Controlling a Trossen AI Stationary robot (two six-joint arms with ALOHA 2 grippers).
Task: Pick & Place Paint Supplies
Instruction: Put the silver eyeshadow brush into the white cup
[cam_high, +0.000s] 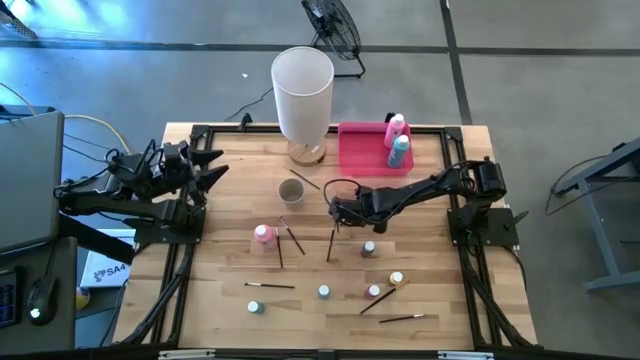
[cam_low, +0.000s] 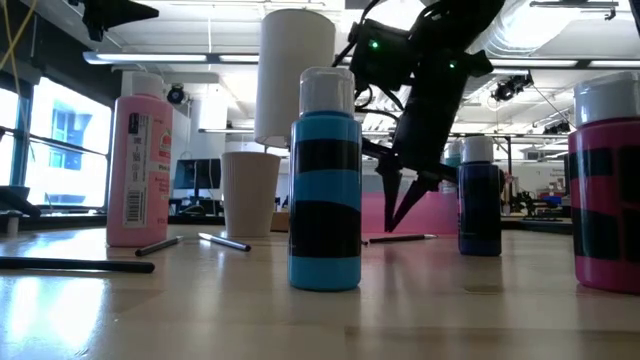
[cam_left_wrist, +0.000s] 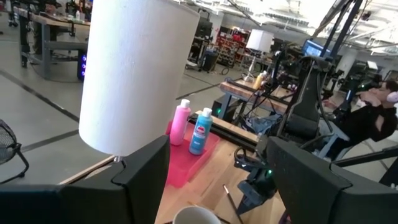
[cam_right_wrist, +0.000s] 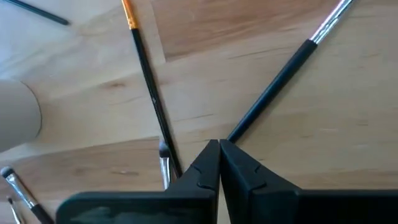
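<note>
My right gripper (cam_high: 337, 218) reaches to the table's middle, pointing steeply down, shut on the end of a thin dark paintbrush (cam_right_wrist: 283, 74). That brush (cam_high: 332, 244) runs from the fingertips toward the far right, under the arm. A second brush with an orange band (cam_right_wrist: 144, 68) lies beside it, untouched. A pink bottle (cam_high: 263, 235) stands to the left, and several tiny bottles (cam_high: 369, 247) and brushes (cam_high: 270, 286) are scattered nearer the front. My left gripper (cam_high: 205, 172) waits open at the table's left side, raised. My right gripper pinches the brush's dark handle at its free end (cam_right_wrist: 231, 135), only at the fingertips (cam_right_wrist: 208, 155). The fingers come from above, slanting in from the table's right. The silver ferrule end (cam_right_wrist: 329, 18) points away, and the brush appears to lie flat on the wood.
A tall white cylinder (cam_high: 302, 85) stands at the far edge, with a paper cup (cam_high: 290, 190) in front of it. The pink tray (cam_high: 365, 150) at the far right holds a pink bottle (cam_high: 396, 127) and a teal one (cam_high: 400, 150). Bare wood lies left of the pink bottle.
</note>
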